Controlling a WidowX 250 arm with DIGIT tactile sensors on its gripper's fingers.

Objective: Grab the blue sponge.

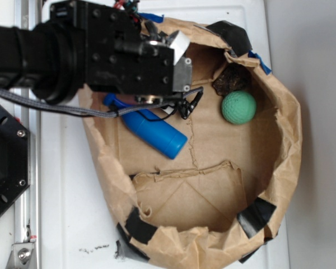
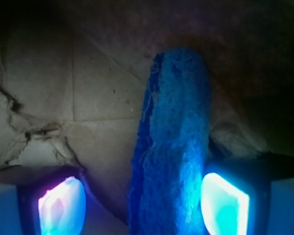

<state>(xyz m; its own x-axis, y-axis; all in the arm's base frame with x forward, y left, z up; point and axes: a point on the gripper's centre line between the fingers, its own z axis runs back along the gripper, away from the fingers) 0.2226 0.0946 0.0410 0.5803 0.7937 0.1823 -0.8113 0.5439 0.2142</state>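
paper bag (image 1: 280,145) | blue bottle (image 1: 154,133) lying inside | green ball (image 1: 238,107) beside dark lump (image 1: 231,80)

Exterior view: the arm's black housing covers the gripper (image 1: 157,98) and whatever lies beneath it, so neither the fingers nor the blue sponge can be seen here. The blue bottle (image 1: 154,133) runs up to the housing, its upper end crossed by a cable. The dark lump (image 1: 231,80) beyond the tool, beside the green ball (image 1: 238,107), is too indistinct to identify.

Wrist view: the blue sponge (image 2: 174,147) is cut off by the lower edge. Both fingers (image 2: 224,203) show only as glowing pads, cropped below. The right pad appears to touch the sponge; the far background is lost in darkness.
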